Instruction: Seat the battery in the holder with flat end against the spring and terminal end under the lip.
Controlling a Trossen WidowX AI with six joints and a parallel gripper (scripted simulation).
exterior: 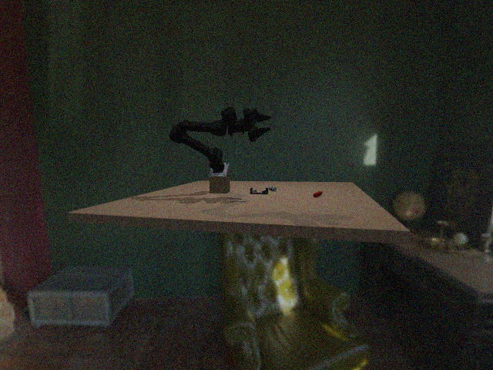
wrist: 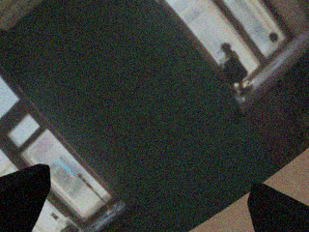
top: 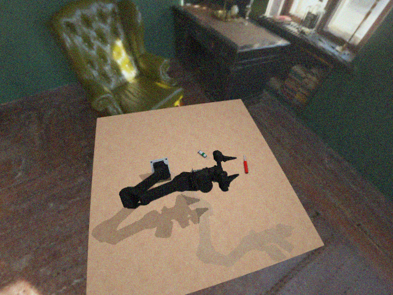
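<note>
From where I stand, the battery (top: 202,153) (exterior: 273,189) is a stubby little cylinder, pale with a green band around it, lying on its side on the tan tabletop (top: 152,136) (exterior: 167,206). It lies outside the holder (exterior: 263,192), so it isn't seated. Its slanted lie is plain from the top; from the exterior it shrinks to a small greyish bit just beside the holder, and I can't tell which end is the flat one.

That exterior view gives what the top one mostly hides: the holder, low and dark, with raised ends and a dip between them. From above, the black arm (top: 158,190) (exterior: 196,127) covers nearly all of it. The exterior also shows how high the arm is carried, well above the table, its foot on a pale plate atop a tan block (exterior: 219,185).

The gripper (top: 237,166) (exterior: 270,122) (wrist: 151,188) stands wide open, nothing between its fingers. Past the fingertips, as seen from above, lies a screwdriver, it seems, with a red handle (top: 245,166) (exterior: 317,193); its thin pale shaft shows in the top view only. The wrist view has neither battery nor holder, just the two dark fingertips set well apart, the green wall (wrist: 135,97), bright windows and a corner of tabletop.
</note>
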